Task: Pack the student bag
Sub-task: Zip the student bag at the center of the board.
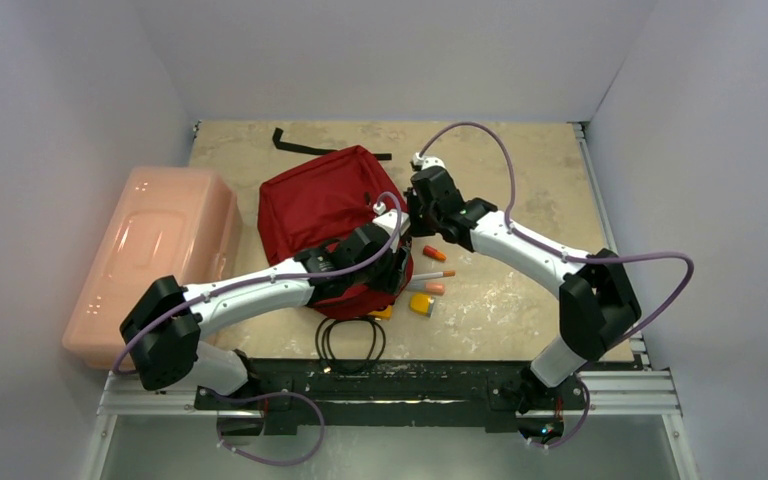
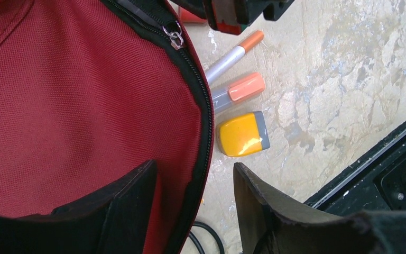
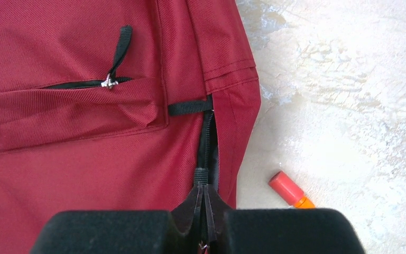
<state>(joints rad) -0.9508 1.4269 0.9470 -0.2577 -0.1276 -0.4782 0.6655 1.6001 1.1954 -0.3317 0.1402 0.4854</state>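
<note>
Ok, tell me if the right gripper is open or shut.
Shut: the right gripper pinches the black zipper pull of the student bag, jaws pressed together.

You had open table point(image 1: 550, 160) along the right edge and far-right corner. Student bag point(image 1: 315, 200) filled the middle; pink box point(image 1: 155, 250) blocked the left edge. Markers point(image 1: 434, 253), yellow block point(image 1: 421, 304) and cable loop point(image 1: 350, 345) cluttered the near edge by the bag's right side. Strap point(image 1: 295, 142) lay at far edge.
</note>
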